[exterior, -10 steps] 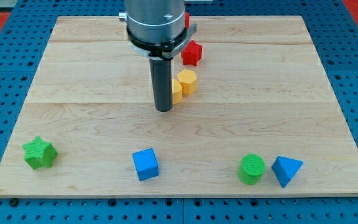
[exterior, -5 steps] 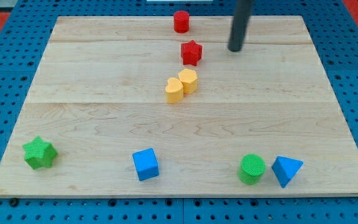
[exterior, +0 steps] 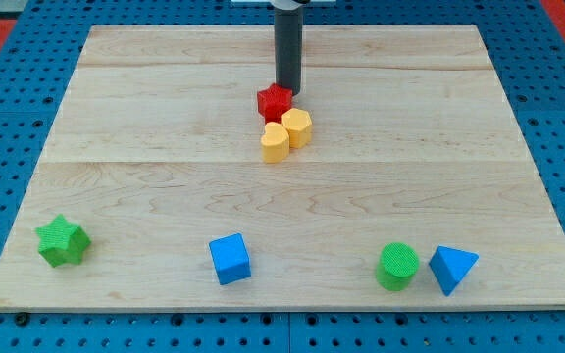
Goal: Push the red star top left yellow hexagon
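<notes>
Our arm carried no pincer, only a dark rod, so there was no opening or closing to tell. My tip (exterior: pixel 287 93) stood just at the upper right edge of the red star (exterior: pixel 275 102), touching it or nearly so. The red star sat against the top left of the yellow hexagon (exterior: pixel 297 127), with a second yellow block (exterior: pixel 275 143), rounded in shape, pressed to the hexagon's lower left. Well apart, along the view's bottom of the wooden table (exterior: pixel 145 127), we saw a green star (exterior: pixel 63 241), a blue cube (exterior: pixel 231 259), a green cylinder (exterior: pixel 397 267) and a blue triangle (exterior: pixel 452 269)
</notes>
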`<state>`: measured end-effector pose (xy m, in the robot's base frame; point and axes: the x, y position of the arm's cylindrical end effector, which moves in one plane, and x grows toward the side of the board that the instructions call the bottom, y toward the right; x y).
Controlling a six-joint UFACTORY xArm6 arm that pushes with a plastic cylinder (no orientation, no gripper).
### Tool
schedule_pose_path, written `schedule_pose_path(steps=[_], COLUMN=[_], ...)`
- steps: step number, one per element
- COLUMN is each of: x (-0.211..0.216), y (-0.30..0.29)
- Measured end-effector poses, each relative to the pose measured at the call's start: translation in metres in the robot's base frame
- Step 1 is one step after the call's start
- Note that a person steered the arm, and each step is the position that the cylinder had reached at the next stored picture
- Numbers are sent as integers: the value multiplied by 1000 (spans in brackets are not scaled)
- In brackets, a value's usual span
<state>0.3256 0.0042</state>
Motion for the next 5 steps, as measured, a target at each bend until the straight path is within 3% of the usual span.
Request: schedule_pose_path(steps=[3, 4, 5], x=[22, 4, -64], y=[-4, 18, 71])
